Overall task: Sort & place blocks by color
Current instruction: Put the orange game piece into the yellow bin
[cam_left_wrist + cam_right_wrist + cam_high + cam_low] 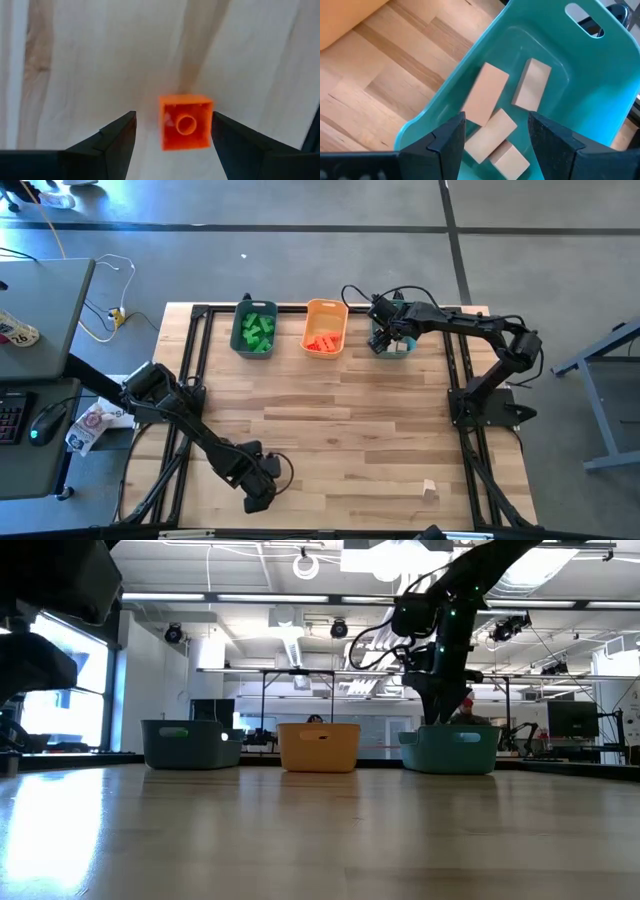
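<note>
Orange block [185, 122] between open left gripper [172, 131] fingers, seemingly untouched

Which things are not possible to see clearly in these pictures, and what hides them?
- High view: the left hand covers the orange block; only the left wrist view shows it.
- High view: the right hand covers some of the tan blocks in the teal bin.
- Low view: bin walls hide all sorted blocks.
- High view: the tan block is too small for details.
</note>
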Action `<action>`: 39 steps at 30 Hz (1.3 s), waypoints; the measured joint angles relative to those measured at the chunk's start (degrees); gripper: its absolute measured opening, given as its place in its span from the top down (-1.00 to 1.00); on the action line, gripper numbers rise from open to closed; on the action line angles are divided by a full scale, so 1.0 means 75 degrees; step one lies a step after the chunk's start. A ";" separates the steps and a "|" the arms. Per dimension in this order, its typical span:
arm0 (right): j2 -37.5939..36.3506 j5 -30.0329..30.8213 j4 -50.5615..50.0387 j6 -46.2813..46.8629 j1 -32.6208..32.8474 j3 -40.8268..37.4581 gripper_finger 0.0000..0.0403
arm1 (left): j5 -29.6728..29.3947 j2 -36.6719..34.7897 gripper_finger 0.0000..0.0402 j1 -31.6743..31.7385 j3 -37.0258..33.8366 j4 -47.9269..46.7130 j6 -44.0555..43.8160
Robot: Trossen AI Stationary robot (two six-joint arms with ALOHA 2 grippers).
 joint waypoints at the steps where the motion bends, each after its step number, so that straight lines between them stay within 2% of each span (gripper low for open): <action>1: 0.0000 -0.0001 -0.0003 0.0000 0.0000 0.0000 0.01 | -0.0001 0.0006 -0.17 0.0000 -0.0006 -0.0013 0.0000; 12: -0.0001 -0.0619 -0.0180 -0.0210 0.0001 0.0000 0.01 | -0.0149 0.0384 -0.12 -0.0035 0.0031 -0.0002 0.0085; 16: -0.0136 -0.1214 -0.0519 -0.0200 0.0021 0.0000 0.01 | -0.0165 0.0356 0.09 -0.0032 0.0022 -0.0056 0.0140; 21: -0.0595 -0.1272 -0.0568 -0.0161 0.0023 0.0000 0.01 | -0.0160 0.0361 0.47 0.0005 0.0017 -0.0076 0.0555; 25: -0.1090 -0.1417 -0.0516 0.0040 0.0023 0.0000 0.01 | -0.0327 0.0309 0.48 0.0097 0.0026 -0.0024 0.0925; 31: -0.1775 -0.2675 -0.0729 0.0067 0.0242 0.0000 0.01 | -0.0877 0.0079 0.48 0.0538 -0.0013 -0.0044 0.1462; 35: -0.2122 -0.3327 -0.0939 0.0081 0.0754 0.0000 0.01 | -0.1189 -0.0125 0.48 0.0955 -0.0009 -0.0085 0.1974; 39: -0.2286 -0.3406 -0.1203 0.0304 0.1484 0.0003 0.01 | -0.1548 -0.0239 0.48 0.1568 -0.0003 -0.0039 0.2620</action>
